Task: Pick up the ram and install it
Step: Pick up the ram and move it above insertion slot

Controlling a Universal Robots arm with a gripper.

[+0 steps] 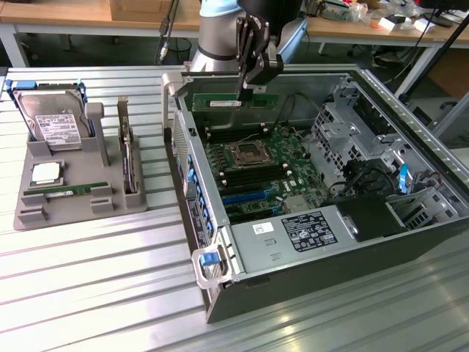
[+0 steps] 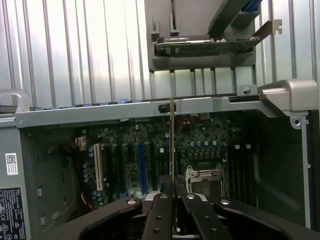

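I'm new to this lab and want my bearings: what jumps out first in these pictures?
The open computer case dominates the slatted metal table, its green motherboard exposed. Above the case's far side the pincer grips the ram, a green stick held level. On the exterior view's left, a grey tray carries a hard drive.

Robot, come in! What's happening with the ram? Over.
End effector shut on ram. Ram in the air above motherboard, not in a slot. Nothing seen between them.
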